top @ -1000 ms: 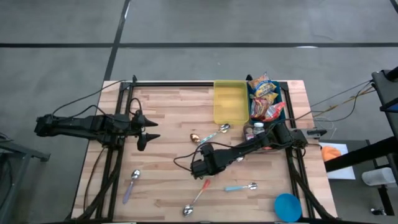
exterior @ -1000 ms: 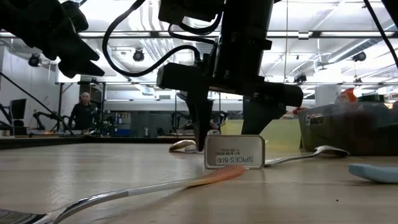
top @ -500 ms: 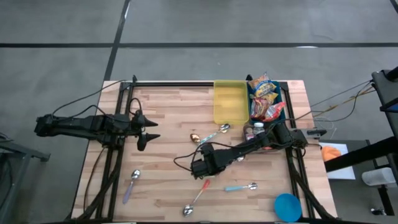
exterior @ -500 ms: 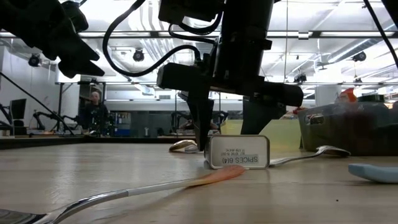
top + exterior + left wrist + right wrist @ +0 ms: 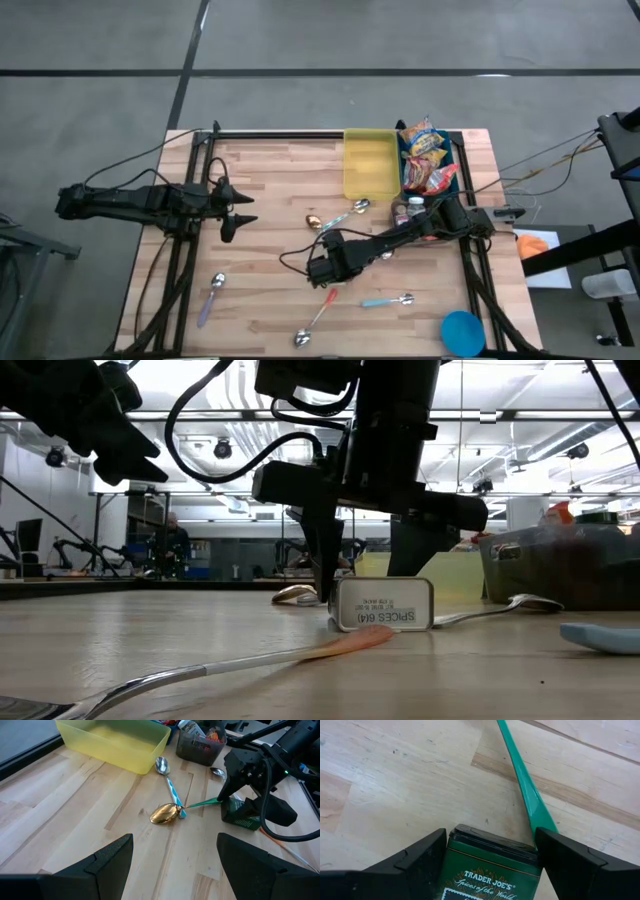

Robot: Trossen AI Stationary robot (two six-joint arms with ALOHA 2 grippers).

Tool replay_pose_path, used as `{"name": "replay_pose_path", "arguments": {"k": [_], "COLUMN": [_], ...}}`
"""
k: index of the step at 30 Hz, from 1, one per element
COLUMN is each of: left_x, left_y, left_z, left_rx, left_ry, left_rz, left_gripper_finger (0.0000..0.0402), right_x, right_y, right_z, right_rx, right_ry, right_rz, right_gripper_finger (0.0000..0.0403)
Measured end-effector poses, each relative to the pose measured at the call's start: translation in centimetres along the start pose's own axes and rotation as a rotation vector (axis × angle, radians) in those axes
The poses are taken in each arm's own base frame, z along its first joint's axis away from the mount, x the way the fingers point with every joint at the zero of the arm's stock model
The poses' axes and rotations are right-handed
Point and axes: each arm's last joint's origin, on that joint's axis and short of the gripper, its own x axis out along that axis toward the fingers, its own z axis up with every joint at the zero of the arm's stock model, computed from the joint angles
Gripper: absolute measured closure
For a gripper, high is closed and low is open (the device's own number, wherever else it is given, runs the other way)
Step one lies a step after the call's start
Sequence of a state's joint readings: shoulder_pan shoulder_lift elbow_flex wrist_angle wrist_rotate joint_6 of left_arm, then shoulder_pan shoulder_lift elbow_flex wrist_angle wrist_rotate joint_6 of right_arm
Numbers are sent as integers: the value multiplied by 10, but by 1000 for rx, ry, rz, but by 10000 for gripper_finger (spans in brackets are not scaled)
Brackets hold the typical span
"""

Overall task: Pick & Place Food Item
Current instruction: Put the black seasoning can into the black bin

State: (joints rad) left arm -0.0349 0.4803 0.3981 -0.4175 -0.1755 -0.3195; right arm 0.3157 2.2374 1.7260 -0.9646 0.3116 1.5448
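So my right gripper (image 5: pixel 490 857) sits around the green spice tin (image 5: pixel 492 870), fingers (image 5: pixel 417 857) hugging both sides. I'd squeeze evenly and lift straight, clear of the green-handled spoon (image 5: pixel 522 785). The left gripper (image 5: pixel 172 855) waits open, well apart.

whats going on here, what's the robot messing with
The right gripper is down on the wooden table, its fingers closed on the sides of a green rectangular spice tin, which still rests on the wood beside a green-handled spoon. The left gripper waits open near the table's left side, holding nothing.
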Motion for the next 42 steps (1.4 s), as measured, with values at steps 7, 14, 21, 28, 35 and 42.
{"name": "replay_pose_path", "arguments": {"k": [7, 14, 21, 28, 35, 42], "left_x": [0, 0, 0, 0, 0, 0], "left_y": [0, 0, 0, 0, 0, 0], "left_z": [0, 0, 0, 0, 0, -1], "left_rx": [0, 0, 1, 1, 1, 1], "left_ry": [0, 2, 3, 4, 5, 6], "left_rz": [0, 0, 1, 1, 1, 2], "left_gripper_finger": [112, 112, 112, 112, 112, 112], "right_x": [-8, -24, -52, -61, -57, -53], "right_y": [1, 1, -7, -11, -9, -9], "right_z": [4, 3, 4, 3, 3, 17], "right_rx": [-20, -40, -51, -55, -47, -104], "right_ry": [-52, -163, -304, -305, -290, -263], "right_rz": [16, 37, 43, 43, 48, 26], "right_gripper_finger": [106, 106, 106, 106, 106, 106]}}
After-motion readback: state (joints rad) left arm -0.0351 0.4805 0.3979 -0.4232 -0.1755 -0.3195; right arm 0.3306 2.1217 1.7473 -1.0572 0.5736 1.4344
